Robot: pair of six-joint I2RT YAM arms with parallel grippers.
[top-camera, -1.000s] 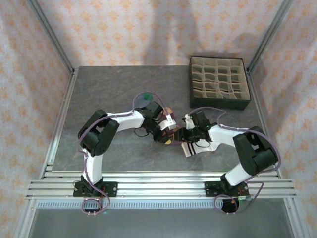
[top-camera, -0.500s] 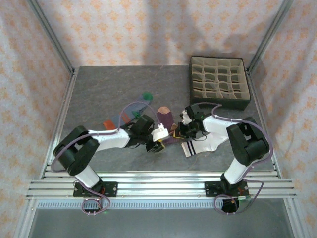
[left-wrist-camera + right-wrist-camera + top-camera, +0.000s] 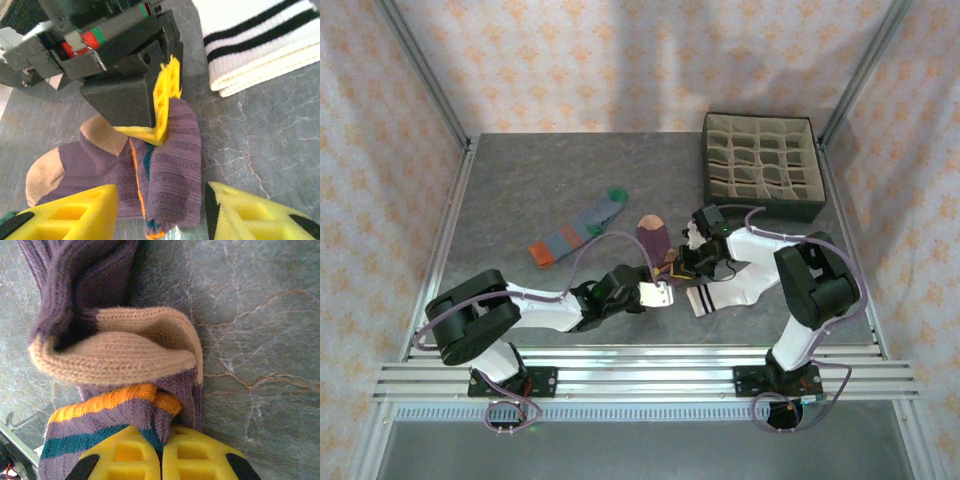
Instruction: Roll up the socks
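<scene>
- The compartment box [image 3: 760, 165] stands far right, apart from the purple sock [image 3: 655, 240].
- Sock runs near-far, peach toe away.
- My right gripper [image 3: 161, 460] pinches its near end; my left gripper [image 3: 160, 220] gapes.

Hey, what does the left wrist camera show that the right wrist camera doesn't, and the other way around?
Left wrist, not right wrist: the white sock with black stripes, lying flat, and the left claw, open, with one finger on either side of the purple sock.
Right wrist, not left wrist: both fingers of the right claw side by side, pressed shut on the sock's orange and teal band.
Both: the purple sock with its peach patch, the right claw pinching it, and the grey table.
</scene>
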